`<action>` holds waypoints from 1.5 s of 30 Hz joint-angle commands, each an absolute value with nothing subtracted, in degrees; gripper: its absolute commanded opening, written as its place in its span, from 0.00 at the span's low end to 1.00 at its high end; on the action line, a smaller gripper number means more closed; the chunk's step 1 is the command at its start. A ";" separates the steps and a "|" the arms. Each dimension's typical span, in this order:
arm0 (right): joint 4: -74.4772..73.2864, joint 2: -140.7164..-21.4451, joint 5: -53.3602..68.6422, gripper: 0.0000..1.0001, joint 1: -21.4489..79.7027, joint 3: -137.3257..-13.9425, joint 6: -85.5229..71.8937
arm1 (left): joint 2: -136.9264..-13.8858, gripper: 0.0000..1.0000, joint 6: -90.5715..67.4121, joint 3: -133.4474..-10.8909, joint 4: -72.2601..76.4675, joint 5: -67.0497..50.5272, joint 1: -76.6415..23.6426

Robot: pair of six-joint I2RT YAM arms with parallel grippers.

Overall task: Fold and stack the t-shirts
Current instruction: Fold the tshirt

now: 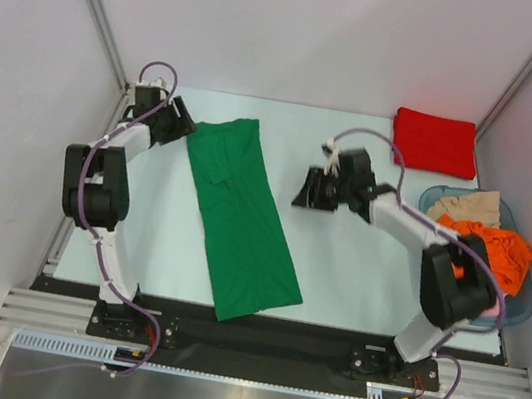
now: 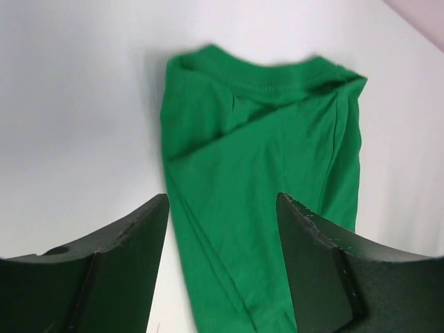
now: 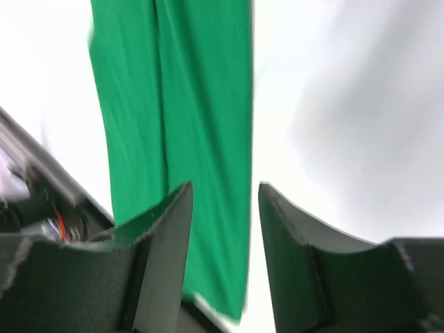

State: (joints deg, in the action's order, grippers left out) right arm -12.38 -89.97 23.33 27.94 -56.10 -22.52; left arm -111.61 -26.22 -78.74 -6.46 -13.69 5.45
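Note:
The green t-shirt [image 1: 243,216] lies on the table folded lengthwise into a long strip, collar end at the far left, hem toward the near edge. It also shows in the left wrist view [image 2: 257,187] and in the right wrist view [image 3: 173,139]. A folded red shirt [image 1: 435,142] lies at the far right. My left gripper [image 1: 184,129] is open and empty just left of the green shirt's collar end. My right gripper [image 1: 306,190] is open and empty above the bare table, right of the strip's middle.
A blue basket [image 1: 523,301] at the right edge holds a beige garment [image 1: 467,206] and an orange garment [image 1: 496,251]. White walls with metal posts enclose the table. A black rail runs along the near edge.

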 commanded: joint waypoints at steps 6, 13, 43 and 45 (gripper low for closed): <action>-4.76 -125.36 26.08 0.50 23.73 -94.18 -18.10 | -120.75 0.67 -26.01 -90.51 -5.96 -9.06 6.41; -5.00 -149.54 35.32 0.52 23.03 -125.47 -23.64 | -126.20 0.67 -31.46 -94.22 -6.15 -11.16 7.29; 10.53 -162.70 26.90 0.02 23.73 -135.63 -45.25 | -141.58 0.20 -49.57 -106.16 2.99 -22.85 6.95; 14.67 -161.02 25.85 0.01 23.12 -130.53 -45.44 | -143.52 0.18 -50.36 -109.59 3.60 -22.68 5.37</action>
State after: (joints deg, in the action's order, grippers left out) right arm 10.37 -163.72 30.44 25.15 -135.28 -44.80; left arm -141.21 -48.03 -104.77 0.95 -21.65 7.57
